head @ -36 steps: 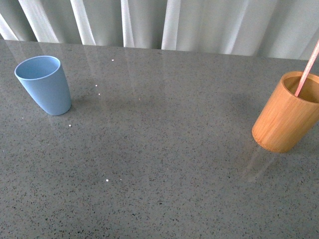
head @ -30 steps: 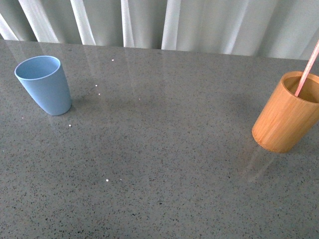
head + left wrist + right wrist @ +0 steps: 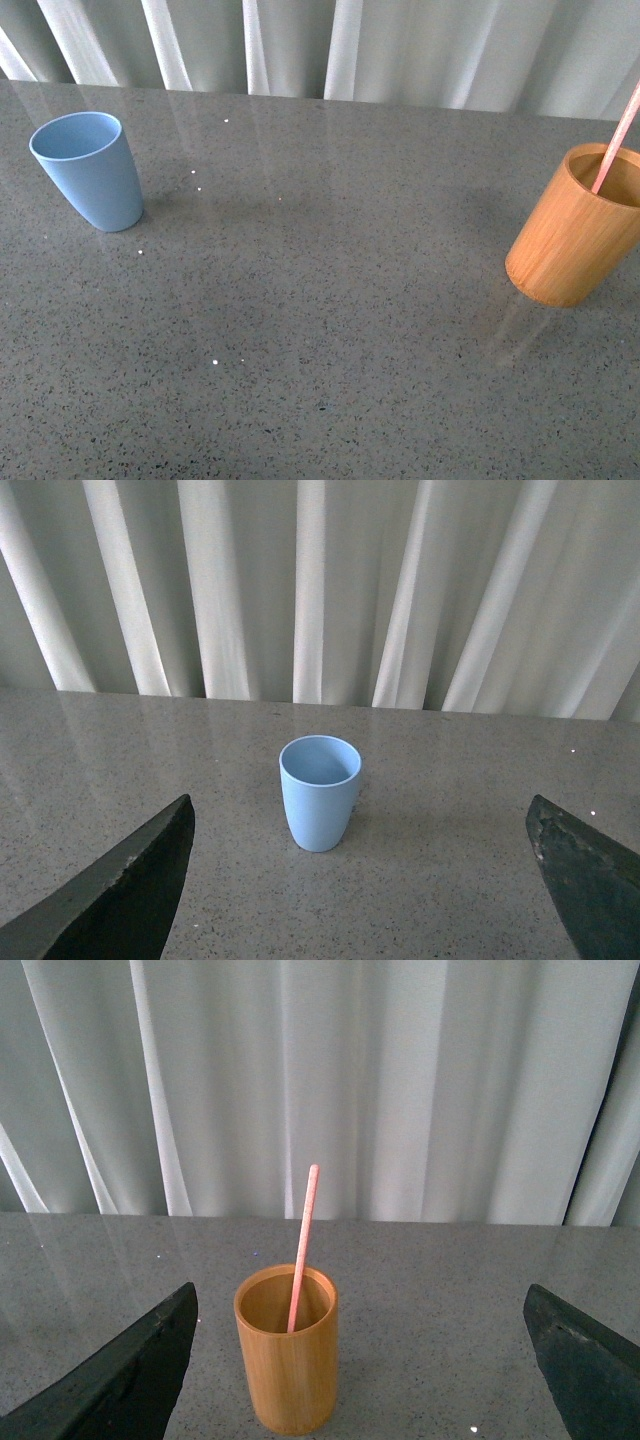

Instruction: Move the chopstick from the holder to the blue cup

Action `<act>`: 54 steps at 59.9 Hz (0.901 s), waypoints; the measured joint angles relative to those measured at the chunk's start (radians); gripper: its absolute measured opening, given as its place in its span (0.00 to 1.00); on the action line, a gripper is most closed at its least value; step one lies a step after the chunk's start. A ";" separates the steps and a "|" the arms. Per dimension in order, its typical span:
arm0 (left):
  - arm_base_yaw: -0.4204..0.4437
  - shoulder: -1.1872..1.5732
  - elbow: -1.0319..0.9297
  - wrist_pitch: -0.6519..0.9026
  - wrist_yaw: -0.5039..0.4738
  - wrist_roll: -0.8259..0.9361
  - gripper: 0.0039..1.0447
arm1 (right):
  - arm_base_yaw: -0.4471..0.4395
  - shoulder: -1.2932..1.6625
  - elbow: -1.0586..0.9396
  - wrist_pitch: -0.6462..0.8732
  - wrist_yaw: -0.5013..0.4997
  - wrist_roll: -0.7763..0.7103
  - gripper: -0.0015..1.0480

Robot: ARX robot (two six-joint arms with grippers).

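The light blue cup stands upright and empty at the far left of the grey table; the left wrist view shows it ahead of my open left gripper, well beyond the fingertips. The orange-brown wooden holder stands at the right edge of the front view. One pinkish-red chopstick leans out of it. In the right wrist view the holder with the chopstick stands ahead of my open right gripper, nearer its left finger. Neither gripper shows in the front view.
The speckled grey tabletop stretches between the cup and the holder. White pleated curtains hang behind the table's far edge. A few small white specks lie on the surface.
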 joint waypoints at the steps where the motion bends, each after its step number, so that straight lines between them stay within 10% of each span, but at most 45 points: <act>1: 0.000 0.000 0.000 0.000 0.000 0.000 0.94 | 0.000 0.000 0.000 0.000 0.000 0.000 0.90; 40: 0.000 0.000 0.000 0.000 0.000 0.000 0.94 | 0.000 0.000 0.000 0.000 0.000 0.000 0.90; 48: -0.109 0.304 0.166 -0.316 -0.241 -0.175 0.94 | 0.000 0.000 0.000 0.000 0.000 0.000 0.90; 54: -0.159 0.606 0.243 -0.223 -0.252 -0.257 0.94 | 0.000 0.000 0.000 0.000 0.000 0.000 0.90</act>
